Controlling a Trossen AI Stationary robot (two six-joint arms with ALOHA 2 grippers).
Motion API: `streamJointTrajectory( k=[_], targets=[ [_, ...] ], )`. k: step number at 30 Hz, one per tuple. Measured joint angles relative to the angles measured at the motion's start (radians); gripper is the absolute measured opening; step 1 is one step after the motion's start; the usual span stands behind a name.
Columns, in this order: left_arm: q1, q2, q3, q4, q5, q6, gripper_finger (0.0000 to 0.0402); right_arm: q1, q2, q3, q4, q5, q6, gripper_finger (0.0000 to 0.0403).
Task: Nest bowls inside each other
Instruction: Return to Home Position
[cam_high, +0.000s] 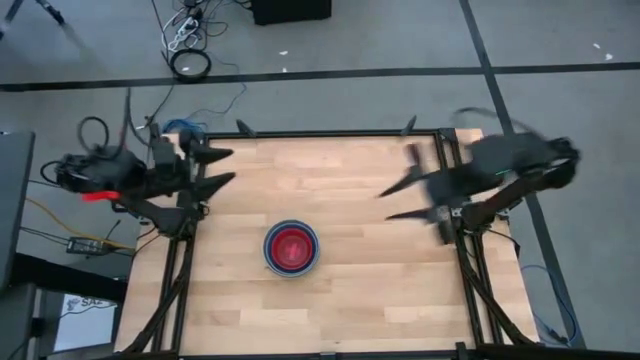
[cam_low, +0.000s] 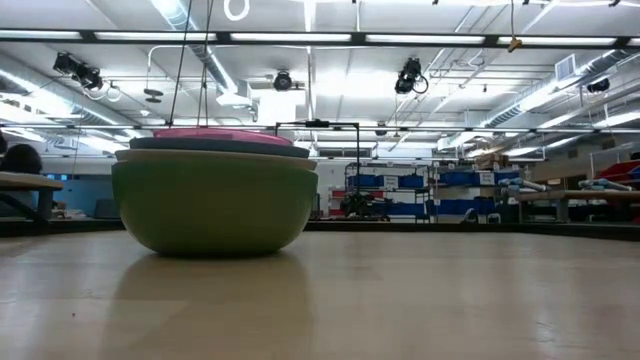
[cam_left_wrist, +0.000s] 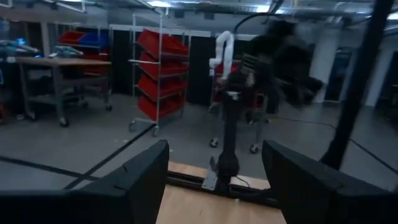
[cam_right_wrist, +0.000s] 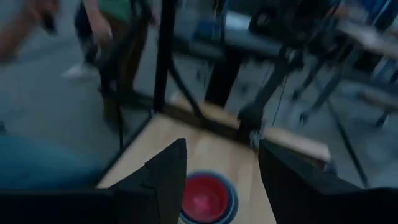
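The right hand (cam_high: 385, 205) shows blurred from above. In the stack of bowls (cam_low: 215, 205), the ones under the red bowl (cam_high: 291, 243) are mostly hidden.

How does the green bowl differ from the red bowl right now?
The green bowl is the widest and outermost, resting on the table; the red bowl is the smallest and innermost. In the low view the green bowl shows its whole wall, the red bowl only a thin rim on top. Both are round, plain and in one nested stack.
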Motion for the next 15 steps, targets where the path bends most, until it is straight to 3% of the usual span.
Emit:
streamJointTrajectory(
  k=[7,11,15],
  targets=[
    [-0.056,-0.056,-0.031,-0.020,-0.019,0.048,0.0266,0.036,-0.464,-0.385,0.215,0.051,0.023,0.0185],
    [-0.061,-0.065,-0.096,0.011,-0.087,0.076,0.0266,0.036,-0.689,-0.609,0.342,0.064,0.031,0.0186],
    [-0.017,-0.088,-0.198,0.168,-0.142,0.110,0.0266,0.036,-0.847,-0.749,0.413,0.114,0.030,0.0187]
  ],
)
